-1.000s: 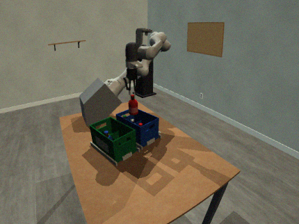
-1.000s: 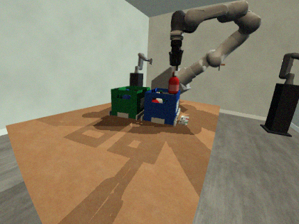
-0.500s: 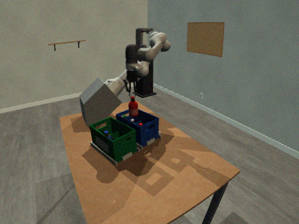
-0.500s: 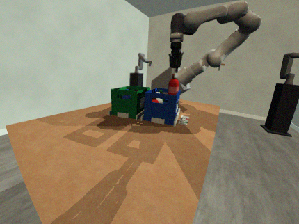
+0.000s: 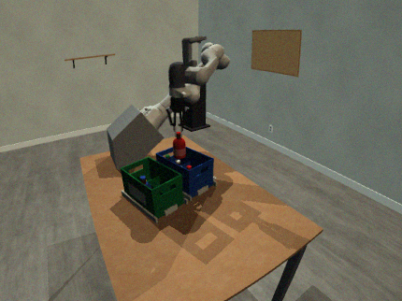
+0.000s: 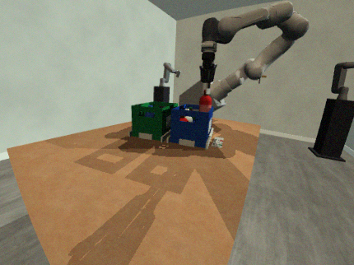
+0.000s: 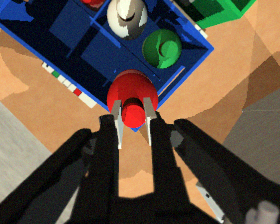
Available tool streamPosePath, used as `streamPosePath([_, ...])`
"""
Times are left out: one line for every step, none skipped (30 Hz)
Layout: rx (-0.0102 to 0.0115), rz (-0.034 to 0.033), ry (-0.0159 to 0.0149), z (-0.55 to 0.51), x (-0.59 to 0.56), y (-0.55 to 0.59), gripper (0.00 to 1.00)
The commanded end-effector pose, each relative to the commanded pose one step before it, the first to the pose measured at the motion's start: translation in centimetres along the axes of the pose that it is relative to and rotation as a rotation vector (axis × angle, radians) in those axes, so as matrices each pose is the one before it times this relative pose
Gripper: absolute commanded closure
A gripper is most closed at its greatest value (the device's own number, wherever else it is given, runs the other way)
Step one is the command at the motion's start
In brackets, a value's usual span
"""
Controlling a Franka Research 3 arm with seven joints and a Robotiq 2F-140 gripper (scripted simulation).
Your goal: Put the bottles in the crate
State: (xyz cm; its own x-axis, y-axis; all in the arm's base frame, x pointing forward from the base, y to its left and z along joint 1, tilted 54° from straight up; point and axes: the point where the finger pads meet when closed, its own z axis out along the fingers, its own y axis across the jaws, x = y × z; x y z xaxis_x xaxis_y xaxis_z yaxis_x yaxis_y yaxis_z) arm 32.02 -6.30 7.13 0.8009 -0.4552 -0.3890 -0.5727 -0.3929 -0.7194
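My gripper (image 5: 178,130) (image 6: 207,89) (image 7: 133,109) is shut on the neck of a red bottle (image 5: 179,150) (image 6: 205,103) (image 7: 131,86). The bottle is upright at a corner of the blue crate (image 5: 201,181) (image 6: 189,133) (image 7: 200,56), much of it above the rim, its base hidden. In that crate are a white-topped bottle (image 5: 178,162) (image 7: 127,24), a green bottle (image 7: 161,48) and another red one (image 5: 189,166) (image 7: 93,2). The green crate (image 5: 165,200) (image 6: 147,127) (image 7: 222,21) holds something blue-topped (image 5: 143,179). The pick list (image 6: 217,142) (image 7: 67,84) lies beside the blue crate, too small to read surely.
The two crates stand side by side on pale bases on the wooden table (image 5: 252,260) (image 6: 82,212). A large grey box (image 5: 133,140) rises behind the green crate in the top view. The wrist view shows vacant compartments inside the blue crate, left of the white-topped bottle.
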Motion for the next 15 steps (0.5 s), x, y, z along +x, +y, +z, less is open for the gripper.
streamPosePath([-0.00527,-0.00684,0.01593,-0.023,0.509,0.151,1.0])
streamPosePath([0.0,0.0,0.0,0.0,0.0,0.0,1.0])
streamPosePath([0.0,0.0,0.0,0.1,0.003,0.001,1.0])
streamPosePath([0.0,0.0,0.0,0.1,0.002,0.0,1.0])
streamPosePath([0.0,0.0,0.0,0.1,0.0,0.0,1.0])
streamPosePath([0.0,0.0,0.0,0.1,-0.001,0.0,1.0])
streamPosePath([0.0,0.0,0.0,0.1,-0.002,0.0,1.0])
streamPosePath([0.0,0.0,0.0,0.1,-0.002,0.0,1.0])
streamPosePath([0.0,0.0,0.0,0.1,-0.001,0.0,1.0])
streamPosePath([0.0,0.0,0.0,0.1,-0.001,0.0,1.0])
streamPosePath([0.0,0.0,0.0,0.1,0.0,0.0,1.0])
streamPosePath([0.0,0.0,0.0,0.1,0.0,0.0,1.0])
streamPosePath([0.0,0.0,0.0,0.1,0.001,0.001,1.0])
streamPosePath([0.0,0.0,0.0,0.1,0.001,0.001,1.0])
streamPosePath([0.0,0.0,0.0,0.1,0.001,0.001,1.0])
